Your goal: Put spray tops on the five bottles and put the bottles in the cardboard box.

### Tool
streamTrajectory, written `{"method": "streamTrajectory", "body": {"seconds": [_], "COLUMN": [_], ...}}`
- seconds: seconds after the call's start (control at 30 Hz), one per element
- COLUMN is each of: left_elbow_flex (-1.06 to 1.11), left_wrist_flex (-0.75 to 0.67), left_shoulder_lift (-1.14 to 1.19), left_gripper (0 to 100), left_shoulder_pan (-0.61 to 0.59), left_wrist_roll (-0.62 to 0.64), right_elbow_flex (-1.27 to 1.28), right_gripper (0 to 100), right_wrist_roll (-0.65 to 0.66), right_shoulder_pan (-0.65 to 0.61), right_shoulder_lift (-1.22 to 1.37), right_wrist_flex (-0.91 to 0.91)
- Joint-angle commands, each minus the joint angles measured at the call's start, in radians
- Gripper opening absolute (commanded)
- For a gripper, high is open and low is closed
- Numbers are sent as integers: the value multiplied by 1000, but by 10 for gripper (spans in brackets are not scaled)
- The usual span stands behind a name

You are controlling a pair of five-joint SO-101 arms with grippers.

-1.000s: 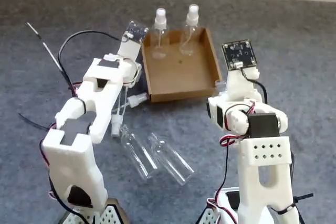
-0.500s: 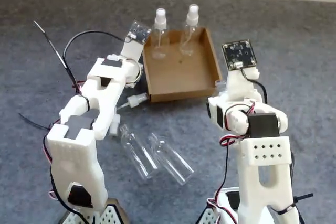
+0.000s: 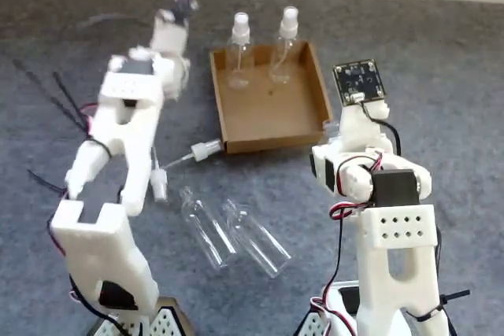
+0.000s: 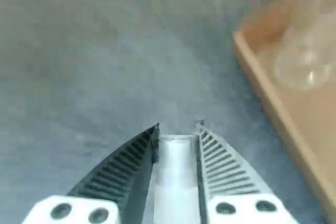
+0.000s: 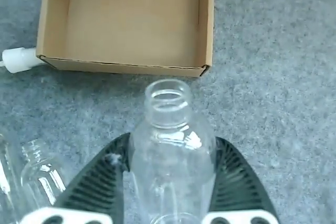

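The left tool (image 4: 177, 129) has its two ribbed fingers drawn in to a narrow gap and clamped on a white spray top (image 4: 176, 177), whose round body stands between them. It hangs over the grey counter (image 4: 94, 51), outside the cardboard box (image 4: 273, 98), with the box's side wall running just beside it on the side towards the other arm. Beyond that wall, at the far end of the box, two capped bottles (image 3: 239, 53) (image 3: 285, 49) stand upright side by side, ahead of the left tool and across from it. The right tool (image 5: 172, 142) is spread about as wide as a bottle's body and grips an uncapped bottle (image 5: 170, 150) of clear plastic at its shoulder, the bare mouth pointing out past the fingertips. The near wall of the box lies just beyond that mouth, apart from it. A loose spray top (image 5: 18, 59) lies on the counter at the box's near corner, ahead of the right tool and off towards the left arm. A second spray top (image 3: 160, 188) lies farther back, close beside the left arm. Two open bottles (image 3: 206, 230) (image 3: 256, 240) lie side by side on the counter between the arms, back from the right tool's fingertips.
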Motion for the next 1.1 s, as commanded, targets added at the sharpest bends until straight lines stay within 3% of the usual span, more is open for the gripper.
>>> {"method": "streamTrajectory", "body": {"seconds": [0.0, 0.17, 0.37, 0.5, 0.7, 0.93, 1.07], "left_elbow_flex": [-226, -386, -314, -45, 302, 257, 131], "left_wrist_flex": [218, 460, 738, 634, 201, 35, 41], "left_shoulder_lift": [-180, -254, -237, -202, -150, 104, 234], "left_gripper": [63, 63, 63, 63, 63, 64, 109], "left_shoulder_pan": [-13, -28, -223, -349, -455, -447, -487], "left_wrist_roll": [6, -3, -60, -176, -232, -227, -227], "right_elbow_flex": [-7, -5, -7, -7, -7, -7, -7], "right_gripper": [52, 52, 52, 52, 52, 52, 52], "right_wrist_roll": [-3, 0, 0, 0, 0, 0, 0], "right_shoulder_pan": [-2, -2, -5, -7, -7, -7, -7], "right_shoulder_lift": [-25, -25, -25, -25, -25, -25, -25], "right_wrist_flex": [-16, 16, 33, 38, 35, 41, 41]}}
